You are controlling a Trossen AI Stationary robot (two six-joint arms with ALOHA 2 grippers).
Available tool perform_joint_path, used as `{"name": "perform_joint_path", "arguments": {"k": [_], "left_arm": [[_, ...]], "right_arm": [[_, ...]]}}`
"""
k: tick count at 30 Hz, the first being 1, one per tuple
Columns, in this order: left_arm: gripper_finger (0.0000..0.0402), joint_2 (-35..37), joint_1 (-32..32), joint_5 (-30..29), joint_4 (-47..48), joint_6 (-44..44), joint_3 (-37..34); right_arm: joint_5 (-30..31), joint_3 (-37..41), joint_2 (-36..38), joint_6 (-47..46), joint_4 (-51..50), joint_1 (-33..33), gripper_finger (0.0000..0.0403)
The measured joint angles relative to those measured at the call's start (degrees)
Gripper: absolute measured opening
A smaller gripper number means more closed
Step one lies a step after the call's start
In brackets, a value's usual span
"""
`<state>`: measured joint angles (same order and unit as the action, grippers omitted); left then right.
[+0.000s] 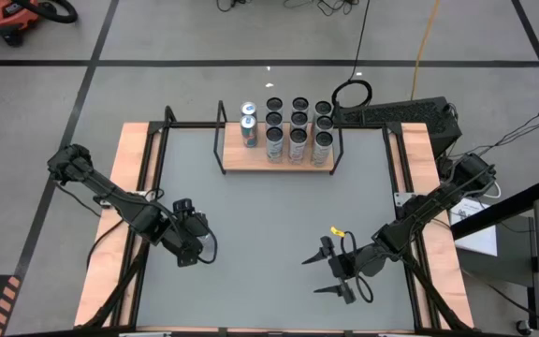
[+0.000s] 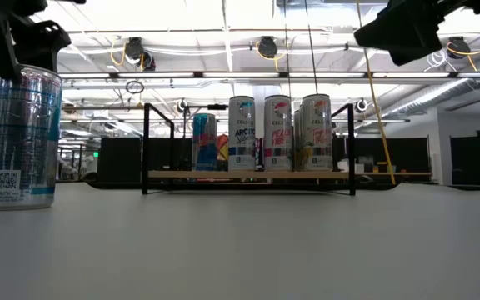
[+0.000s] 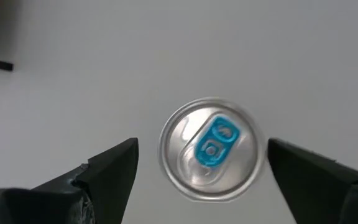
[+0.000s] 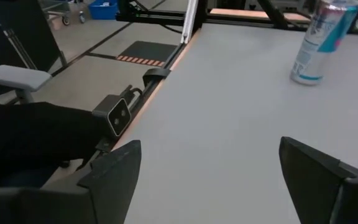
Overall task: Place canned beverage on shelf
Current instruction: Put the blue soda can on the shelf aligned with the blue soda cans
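A silver can with a blue tab (image 3: 209,157) stands upright on the grey table; it also shows in the low view (image 2: 23,137) and the right wrist view (image 4: 322,40). My left gripper (image 3: 202,149) hangs open above it, pointing down, one finger on either side of the can's top, with a gap on both sides. In the high view my left gripper (image 1: 187,229) hides the can. The shelf (image 1: 274,157), a light-wood board with a black rod frame, stands at the far middle and carries several cans (image 1: 298,131). My right gripper (image 1: 330,271) is open and empty at the near right.
The cans fill the shelf's middle and right; its left end (image 1: 230,154) is bare beside two blue-topped cans (image 1: 248,122). Wooden side rails (image 1: 124,215) and black frame rods border the table. Open grey surface lies between the grippers and the shelf.
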<state>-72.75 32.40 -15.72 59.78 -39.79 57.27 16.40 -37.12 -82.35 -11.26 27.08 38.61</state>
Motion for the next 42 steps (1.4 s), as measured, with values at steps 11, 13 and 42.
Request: {"name": "perform_joint_path", "arguments": {"k": [11,13,42], "left_arm": [[0.0344,-0.5,0.0,1.4,-6.4,-1.9,-4.0],[0.0337,-0.8,0.0,1.5,-6.8,-2.0,-4.0],[0.0238,-0.8,-4.2,-19.3,-13.7,-10.6,5.1]], "right_arm": [[0.0,0.0,0.0,3.7,2.3,-0.8,0.0317],[0.0,0.0,0.0,4.3,2.3,-1.1,0.0317],[30.1,0.0,-2.7,9.1,3.8,-4.4,0.0318]]}}
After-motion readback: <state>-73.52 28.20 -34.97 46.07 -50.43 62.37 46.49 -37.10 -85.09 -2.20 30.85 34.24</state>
